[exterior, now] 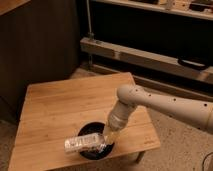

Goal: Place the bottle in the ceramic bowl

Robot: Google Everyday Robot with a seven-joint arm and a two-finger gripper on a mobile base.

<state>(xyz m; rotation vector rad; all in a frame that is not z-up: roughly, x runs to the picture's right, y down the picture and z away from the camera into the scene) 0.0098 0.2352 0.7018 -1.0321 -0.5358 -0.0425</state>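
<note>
A small clear bottle (82, 143) with a white label lies crosswise over the black ceramic bowl (91, 131), its left end jutting past the bowl's left rim. The bowl sits near the front edge of the wooden table (60, 107). My gripper (106, 140) reaches down from the white arm at the right and is shut on the bottle's right end, just above the bowl's inside. The bowl's left rim is partly hidden by the bottle.
The small table stands on a speckled floor. A dark wooden cabinet (40, 45) rises behind at the left. A low metal shelf rail (145, 57) runs along the back right. The table's front edge lies close to the bowl.
</note>
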